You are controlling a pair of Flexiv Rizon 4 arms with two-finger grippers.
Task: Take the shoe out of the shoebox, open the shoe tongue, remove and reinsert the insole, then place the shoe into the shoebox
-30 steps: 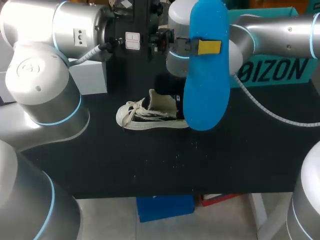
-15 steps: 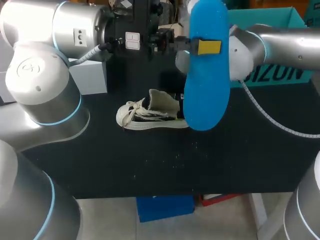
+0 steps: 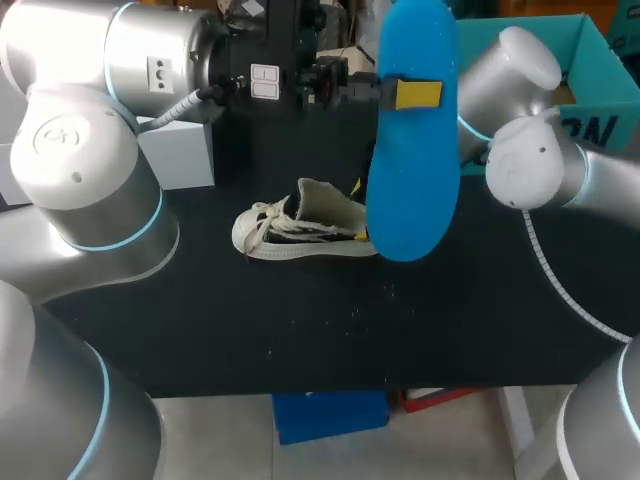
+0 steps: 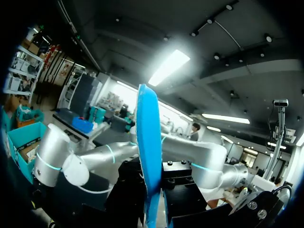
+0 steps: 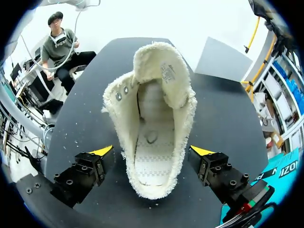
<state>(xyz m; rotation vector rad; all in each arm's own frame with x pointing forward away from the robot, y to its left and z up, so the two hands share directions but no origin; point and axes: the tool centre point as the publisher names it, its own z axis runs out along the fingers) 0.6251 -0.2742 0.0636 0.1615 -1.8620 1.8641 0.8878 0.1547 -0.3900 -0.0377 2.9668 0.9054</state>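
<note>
Cream canvas lace-up shoe w/ fleecy lining [image 3: 300, 225] lies near mid-desk, out of its box, tongue pulled back. The right wrist view looks straight into the collar, and the footbed is bare stitched board, i.e. no insole inside. Blue foam insole [image 3: 410, 190] hangs upright in the air, just beside and above the shoe's heel end. It's pinched near its upper part by the left fingers [image 3: 418, 94]: one yellow tip shows on the near face, the other is hidden behind. The left wrist view has the insole edge-on btw. the black finger bodies.

Over the last sec. the shoe, insole and left fingers haven't budged. The right arm [image 3: 520, 150] has. Its forearm ran across the back of the desk in front of the box; now it's folded, w/ the joints bunched at the right and the wrist down behind the insole. Right fingers [image 5: 100, 152] are spread wide, one either side of the heel end, not touching it and holding nothing.

My read: removal is done, and the right arm is prob. lining up to steady the shoe so the insole can go back in. Reinserting and boxing are not yet done.

Matte black desk [image 3: 300, 330], a few pale specks on it. Open-topped teal cardboard shoebox [image 3: 585, 45] at the back right, well apart from the shoe, shows more now the forearm has cleared it. Pale grey box [image 3: 180, 150] at the back left, beside the left arm.
</note>
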